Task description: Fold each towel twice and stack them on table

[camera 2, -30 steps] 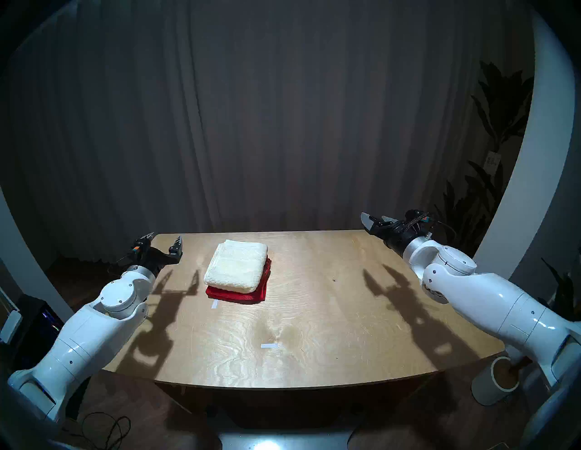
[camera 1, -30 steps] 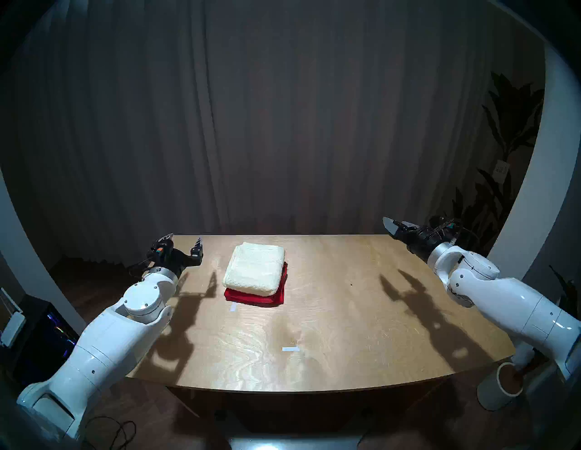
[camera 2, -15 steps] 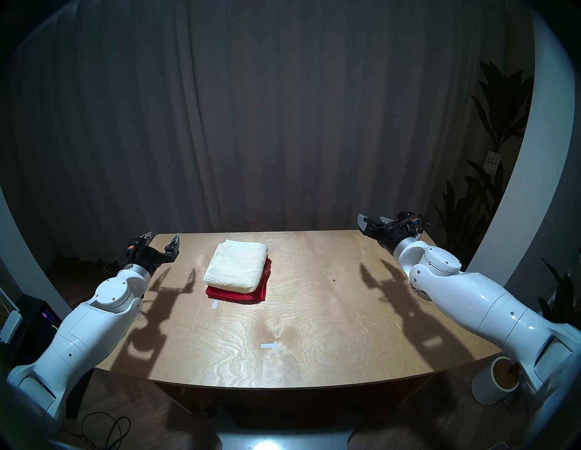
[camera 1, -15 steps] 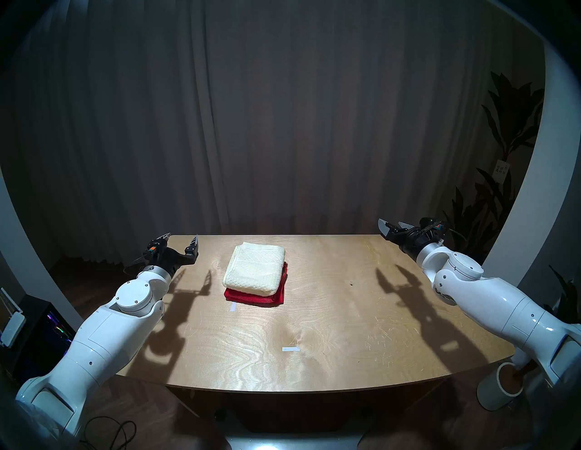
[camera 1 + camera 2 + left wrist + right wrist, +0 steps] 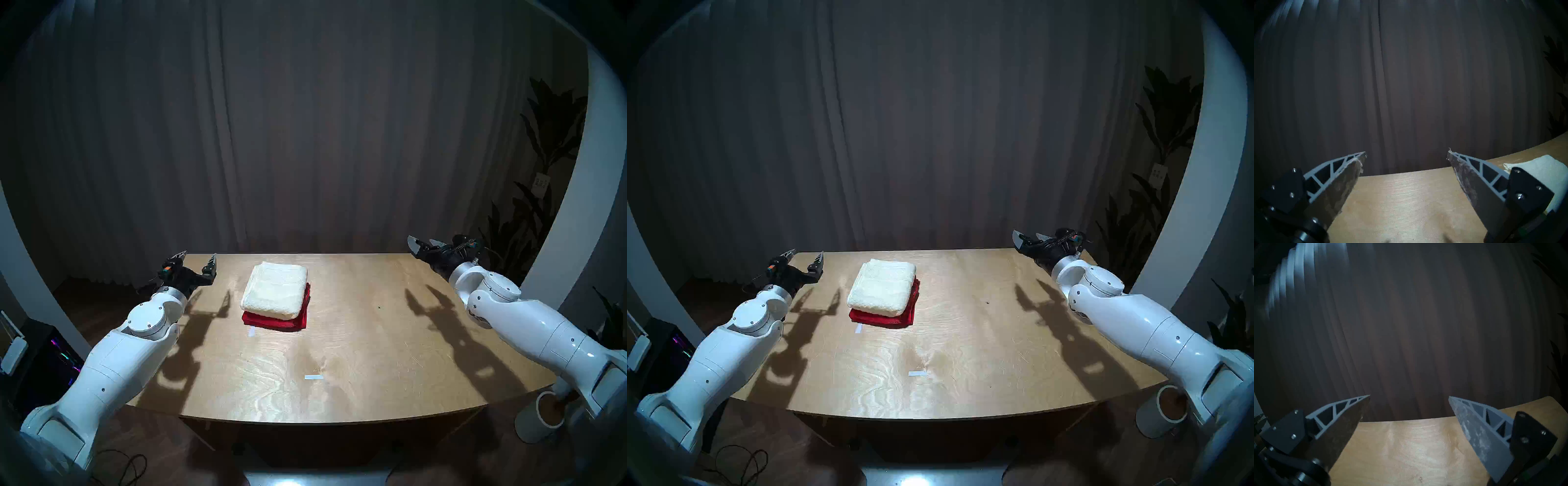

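Both white arms reach forward, one on each side. Left claw (image 5: 200, 258) and right claw (image 5: 424, 241) point level and forward, jaws spread wide, nothing between the fingers (image 5: 1349, 171).

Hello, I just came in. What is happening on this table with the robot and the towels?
Nothing is being handled right now. The cream towel lies folded on top of the folded red towel, stacked toward the far left part of the table. The left claw and the right claw are both open and empty, held level above the table's left and right sides, apart from the stack. The folding and stacking look finished.
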